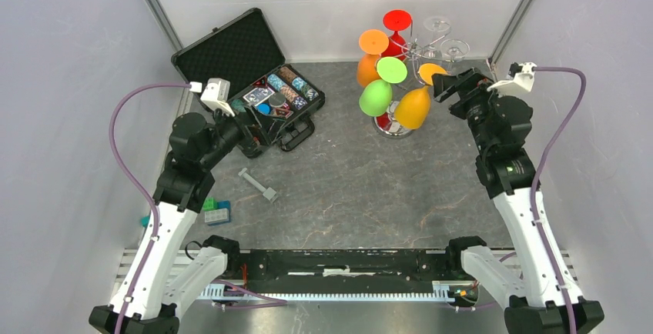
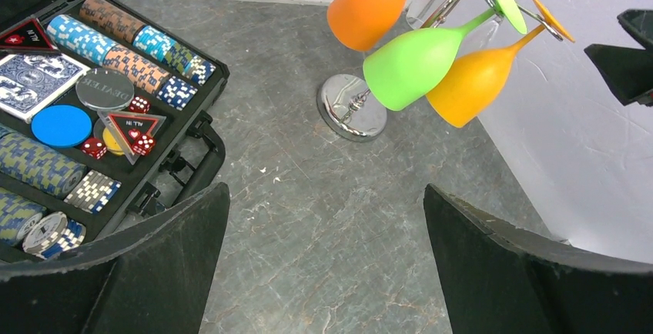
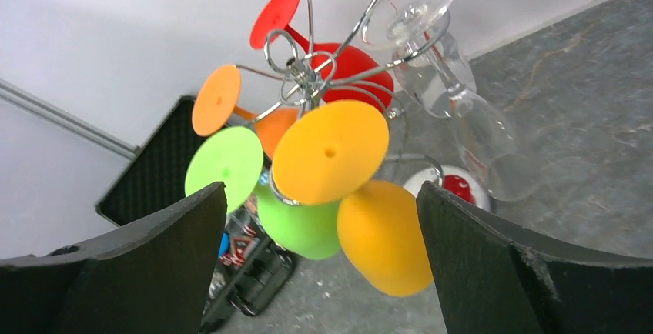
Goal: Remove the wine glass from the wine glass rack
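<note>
the right tool, jaws spread wide, faces the yellow glass, whose foot and bowl lie between its fingers. the green glass hangs touching it on one side and the clear glasses crowd the other. the rack stands near the back wall. open worktop stretches between rack and poker case; a small grey part lies in front of the case.

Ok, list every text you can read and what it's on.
"DEALER": grey button in the case.
"ALL IN": triangle beside the dice, upside down in this view.
"ALL IN": second triangle by the card deck.
Chips and card deck: nothing readable.
</note>
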### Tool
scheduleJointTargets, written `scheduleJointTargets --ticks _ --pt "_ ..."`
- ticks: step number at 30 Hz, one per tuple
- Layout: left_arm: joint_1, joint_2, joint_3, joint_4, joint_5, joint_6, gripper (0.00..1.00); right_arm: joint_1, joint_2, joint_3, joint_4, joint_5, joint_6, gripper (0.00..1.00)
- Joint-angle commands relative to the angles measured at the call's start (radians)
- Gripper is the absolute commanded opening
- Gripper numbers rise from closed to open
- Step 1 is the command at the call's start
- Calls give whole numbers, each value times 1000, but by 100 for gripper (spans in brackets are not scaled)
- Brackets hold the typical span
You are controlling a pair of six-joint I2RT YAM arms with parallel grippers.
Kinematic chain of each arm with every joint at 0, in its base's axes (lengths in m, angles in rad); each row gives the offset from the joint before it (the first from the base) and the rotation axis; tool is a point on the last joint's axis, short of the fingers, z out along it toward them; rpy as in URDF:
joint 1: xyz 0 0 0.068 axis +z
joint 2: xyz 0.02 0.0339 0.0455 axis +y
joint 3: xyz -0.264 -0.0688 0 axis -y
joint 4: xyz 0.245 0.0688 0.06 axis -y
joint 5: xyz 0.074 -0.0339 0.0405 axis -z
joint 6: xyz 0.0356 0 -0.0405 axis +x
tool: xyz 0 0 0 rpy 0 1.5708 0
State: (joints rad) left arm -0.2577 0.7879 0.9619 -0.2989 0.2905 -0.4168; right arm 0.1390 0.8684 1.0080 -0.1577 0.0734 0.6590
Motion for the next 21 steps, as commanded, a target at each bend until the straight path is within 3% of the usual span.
scheduleJointTargets --ticks 1,8,14,21 --pt "-2 4 -5 42 16 31 100 -20 67 38 110 -2 149 97" --pt "-2 -3 -9 34 -4 45 100 -48 114 -32 164 -37 287 91" --pt "-2 1 -9 27 -13 49 100 -57 129 -62 216 -63 321 78" --pt "-2 0 -12 24 -22 47 100 -57 132 -80 239 -41 325 52"
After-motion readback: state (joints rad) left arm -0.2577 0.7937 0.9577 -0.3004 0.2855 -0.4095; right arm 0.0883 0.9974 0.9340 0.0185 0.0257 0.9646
